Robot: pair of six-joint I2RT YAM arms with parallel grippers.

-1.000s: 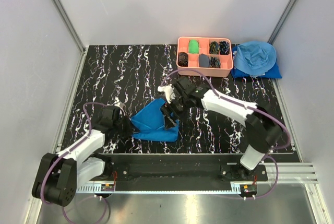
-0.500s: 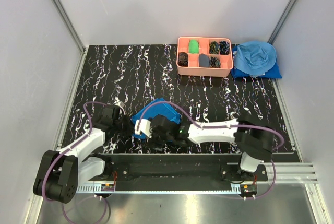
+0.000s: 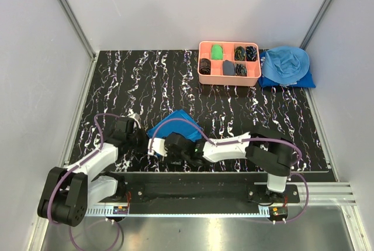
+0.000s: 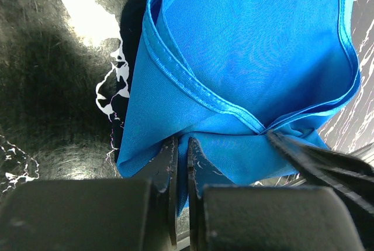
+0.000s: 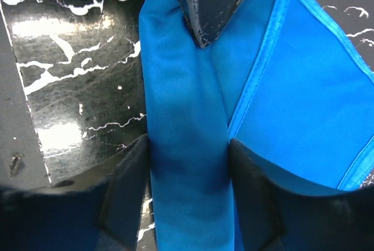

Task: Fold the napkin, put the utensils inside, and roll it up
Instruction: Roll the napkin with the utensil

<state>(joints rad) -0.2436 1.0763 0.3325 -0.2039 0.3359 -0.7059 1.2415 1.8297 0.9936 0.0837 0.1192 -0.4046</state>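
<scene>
The royal-blue napkin (image 3: 178, 121) lies bunched and folded over near the table's front edge, left of centre. My left gripper (image 3: 142, 140) is shut on a fold at its left corner, seen in the left wrist view (image 4: 180, 160) with the cloth (image 4: 251, 46) spreading beyond. My right gripper (image 3: 159, 145) reaches across from the right and is closing on a thick band of the same napkin (image 5: 304, 122), cloth filling the gap between its fingers (image 5: 125, 186). The two grippers nearly touch. The fork and spoon are out of view.
A pink compartment tray (image 3: 228, 78) with small dark and green items stands at the back. A sky-blue heap of cloth (image 3: 285, 66) lies to its right. The black marbled table (image 3: 146, 81) is bounded by white walls.
My right arm moved down and a little toward the front left, its gripper now closing on the napkin near the left gripper. The napkin looks much as it was, partly hidden by my right arm. My left gripper barely moved.
</scene>
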